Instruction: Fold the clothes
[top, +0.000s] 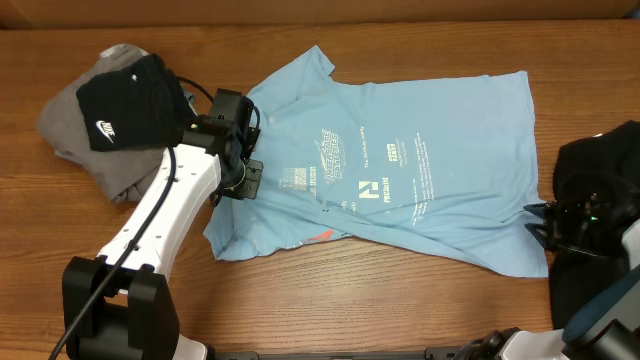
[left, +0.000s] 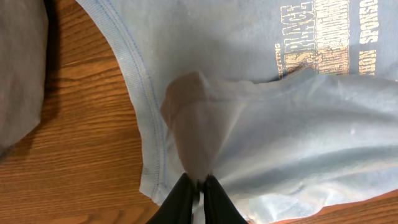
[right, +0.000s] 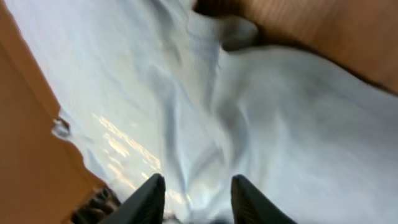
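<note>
We had barely started — left claw (left: 199, 182) pinched tight on the blue shirt (top: 450, 190), right claw (right: 198, 180) partly open, no neat fold yet.

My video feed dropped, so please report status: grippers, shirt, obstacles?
Left gripper shut on light blue T-shirt, fold raised. Right gripper open over its fabric. Grey and black pile lies apart from shirt.

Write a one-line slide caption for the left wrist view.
Left gripper pinching a raised fold of the light blue T-shirt above the wooden table, grey garment alongside.
</note>
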